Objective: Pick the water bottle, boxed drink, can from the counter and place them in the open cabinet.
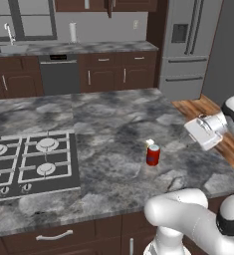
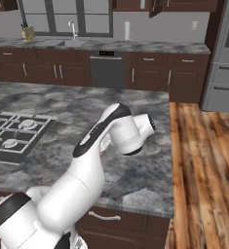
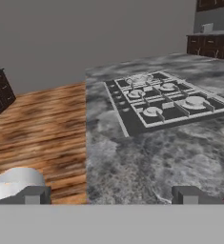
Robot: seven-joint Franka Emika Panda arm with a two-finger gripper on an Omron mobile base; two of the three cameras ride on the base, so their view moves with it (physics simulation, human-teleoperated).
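Gripper (image 3: 111, 195), jaws wide and holding nothing, hangs off the counter (image 1: 113, 124) edge; reaching for the can (image 1: 153, 155) seems next, needing a swing inward and down

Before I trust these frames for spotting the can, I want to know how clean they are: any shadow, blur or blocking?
Left base view: even light, soft render, the can reads clearly red on the counter with a faint shadow; something pale yellow peeks from behind it. Right base view: the arm blocks the counter's middle. Hand view: low and tilted, the cooktop stretched by perspective, fingertips wide apart.
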